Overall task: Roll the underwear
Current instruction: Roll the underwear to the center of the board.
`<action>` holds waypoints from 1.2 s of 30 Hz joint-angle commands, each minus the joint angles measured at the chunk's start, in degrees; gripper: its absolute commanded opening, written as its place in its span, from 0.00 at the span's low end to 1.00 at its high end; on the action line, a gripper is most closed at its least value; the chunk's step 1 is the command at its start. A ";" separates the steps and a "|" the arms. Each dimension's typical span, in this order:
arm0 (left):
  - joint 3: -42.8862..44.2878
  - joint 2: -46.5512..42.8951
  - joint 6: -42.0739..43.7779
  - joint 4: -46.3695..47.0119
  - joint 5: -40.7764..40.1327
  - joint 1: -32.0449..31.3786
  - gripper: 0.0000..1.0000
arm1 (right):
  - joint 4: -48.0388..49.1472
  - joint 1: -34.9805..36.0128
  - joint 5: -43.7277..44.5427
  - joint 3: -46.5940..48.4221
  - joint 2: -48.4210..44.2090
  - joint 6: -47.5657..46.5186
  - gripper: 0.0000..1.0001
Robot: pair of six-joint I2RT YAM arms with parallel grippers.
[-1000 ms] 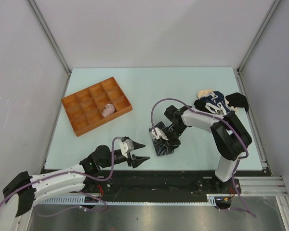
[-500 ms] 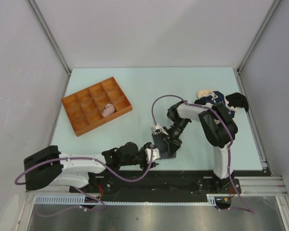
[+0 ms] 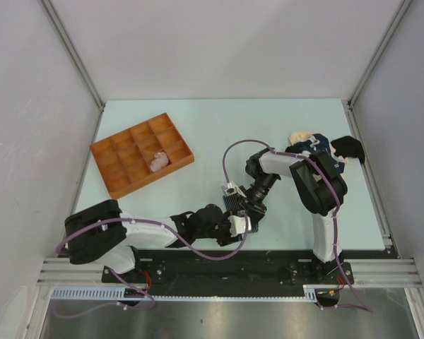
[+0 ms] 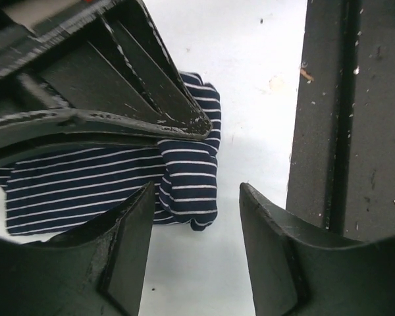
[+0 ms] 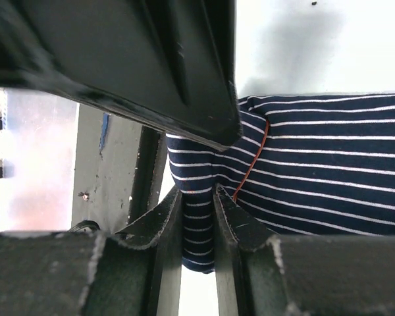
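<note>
The dark navy underwear with thin white stripes [image 3: 233,203] lies near the table's front edge. My right gripper [image 5: 197,197] is shut on a folded edge of this striped underwear [image 5: 316,158]; from above, the right gripper [image 3: 250,207] sits on its right side. My left gripper [image 4: 196,192] stands open at the near corner of the striped underwear [image 4: 184,178], and that corner reaches just between its fingertips. In the top view the left gripper [image 3: 240,224] lies against the cloth's front edge. A pale pink underwear [image 3: 157,162] sits in one tray compartment.
An orange compartmented tray [image 3: 120,152] stands at the back left. A heap of more underwear [image 3: 312,147], navy, cream and black, lies at the back right behind the right arm. The table's dark front rail [image 4: 355,131] runs close beside the left gripper.
My left arm has swung right along the front edge until its open gripper reached the striped underwear, and the jaws have narrowed slightly. The right gripper has kept its hold; it has stayed nearly in place.
</note>
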 commanded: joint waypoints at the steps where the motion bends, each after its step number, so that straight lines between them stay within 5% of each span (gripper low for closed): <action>1: 4.20 2.84 0.80 -1.06 -1.11 -0.43 0.56 | -0.08 -0.46 1.10 0.95 1.05 0.19 0.26; 4: 6.75 5.74 0.62 -4.66 -1.82 -0.44 0.46 | 0.00 -0.63 0.92 0.94 1.05 0.10 0.27; 8: 9.12 7.16 -0.43 -8.18 -1.12 -0.17 0.03 | 0.18 -1.25 0.31 0.86 0.26 0.36 0.32; 9: 9.30 7.07 -1.05 -8.88 -0.68 0.00 0.00 | 0.35 -1.68 0.04 0.86 -0.27 0.54 0.37; 18: 6.75 6.45 -13.96 -10.64 8.19 8.07 0.01 | 8.69 -16.70 -1.01 0.86 -15.01 6.95 0.48; 22: 7.89 10.57 -21.08 -10.82 18.29 14.23 0.00 | 8.71 -19.88 -1.71 -0.72 -23.17 0.84 0.49; 28: 12.37 18.65 -26.89 -12.22 28.06 19.78 0.01 | 7.19 -12.60 -1.99 -13.86 -35.76 -17.65 0.58; 32: 15.54 22.17 -28.03 -14.60 28.59 20.92 0.00 | 22.21 -2.24 6.96 -24.50 -45.69 -13.18 0.67; 36: 16.25 23.94 -29.35 -14.16 28.33 21.71 0.00 | 31.54 3.75 13.21 -26.21 -44.65 -8.87 0.68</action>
